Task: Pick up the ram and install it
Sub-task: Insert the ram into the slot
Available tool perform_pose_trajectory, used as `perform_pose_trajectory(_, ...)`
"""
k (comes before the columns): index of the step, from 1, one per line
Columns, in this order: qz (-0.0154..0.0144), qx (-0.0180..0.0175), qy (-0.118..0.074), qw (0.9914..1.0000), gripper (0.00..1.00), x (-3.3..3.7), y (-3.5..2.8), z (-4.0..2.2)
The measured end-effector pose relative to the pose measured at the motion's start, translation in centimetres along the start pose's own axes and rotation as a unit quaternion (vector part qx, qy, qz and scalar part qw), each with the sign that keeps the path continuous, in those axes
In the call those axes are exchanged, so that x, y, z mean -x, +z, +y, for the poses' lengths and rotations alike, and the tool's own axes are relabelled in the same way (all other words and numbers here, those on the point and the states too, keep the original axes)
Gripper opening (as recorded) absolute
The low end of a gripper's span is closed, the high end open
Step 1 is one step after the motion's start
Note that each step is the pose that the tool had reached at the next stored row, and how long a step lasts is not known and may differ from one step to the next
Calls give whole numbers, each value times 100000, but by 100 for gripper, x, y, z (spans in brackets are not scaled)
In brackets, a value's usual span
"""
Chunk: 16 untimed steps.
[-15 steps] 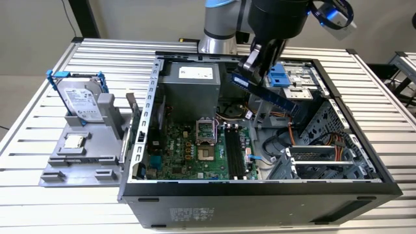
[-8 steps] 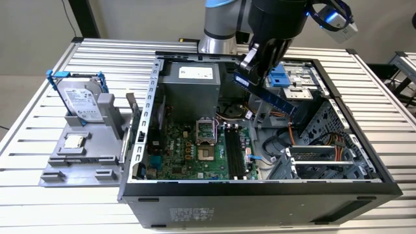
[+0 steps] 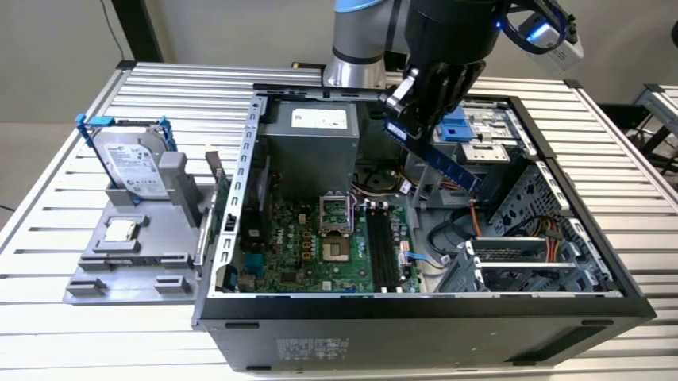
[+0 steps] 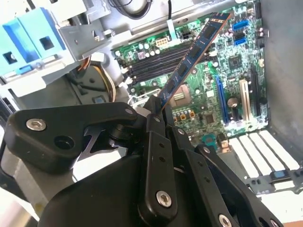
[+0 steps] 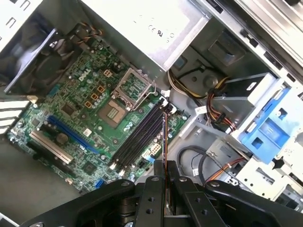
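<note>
The ram (image 3: pixel 440 163) is above the open computer case (image 3: pixel 249 159), clear of everything inside it and not yet seated. Its long axis is tilted. One end is in the gripper (image 3: pixel 402 119) over the rear half of the case, and the free end slopes down toward the case wall on the exterior view's right. In the second wrist view, the ram (image 4: pixel 191 56) shows its broad face with a row of black chips. In the first wrist view, the ram (image 5: pixel 164 142) is edge-on, and its thin line runs at an angle to the memory slots (image 5: pixel 139 135).

Contents of the case:
- The motherboard (image 3: pixel 307 238) lies flat on the case floor.
- The memory slots (image 3: pixel 382 246) and the processor socket (image 3: pixel 333 214) are on the motherboard.
- The power supply (image 3: pixel 307 143) is at the rear of the case.
- A blue drive bracket (image 3: pixel 456 127) is in the rear corner of the case, behind the ram.

Outside the case, a grey fixture (image 3: pixel 117 278) holds an upright hard drive (image 3: pixel 132 163) and a small square processor chip (image 3: pixel 120 230).

The gripper (image 4: pixel 154 113) has its black fingers (image 5: pixel 152 189) closed tightly on the end of the ram. Only the thickness of the board separates them. The gripper touches nothing else.
</note>
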<state>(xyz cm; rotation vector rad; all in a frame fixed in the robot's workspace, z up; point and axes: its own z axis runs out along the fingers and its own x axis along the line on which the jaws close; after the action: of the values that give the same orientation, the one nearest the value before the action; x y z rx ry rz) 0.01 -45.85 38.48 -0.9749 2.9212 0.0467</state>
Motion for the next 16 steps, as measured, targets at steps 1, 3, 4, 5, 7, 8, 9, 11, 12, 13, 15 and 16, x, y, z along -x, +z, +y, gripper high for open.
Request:
perform_pose_trajectory(1,-4,-36,643,99998,0,0,0,0)
perform_pose_trajectory(3,30,-86,1852,99983,0,0,0,0)
perform_pose_trajectory(4,55,-107,2473,99969,0,0,0,0)
perform_pose_trajectory(5,81,-124,3048,99953,0,0,0,0)
perform_pose_trajectory(7,160,-131,4154,99913,0,-1,0,0)
perform_pose_trajectory(8,240,-107,4633,99892,0,0,0,0)
perform_pose_trajectory(9,328,-71,5080,99870,0,0,0,0)
perform_pose_trajectory(11,373,-79,5784,99832,0,0,0,0)
perform_pose_trajectory(12,372,-98,6064,99815,0,0,0,0)
perform_pose_trajectory(13,364,-118,6383,99795,0,0,0,0)
perform_pose_trajectory(15,359,-158,6974,99756,0,0,0,0)
perform_pose_trajectory(16,355,-174,7251,99736,0,0,0,0)
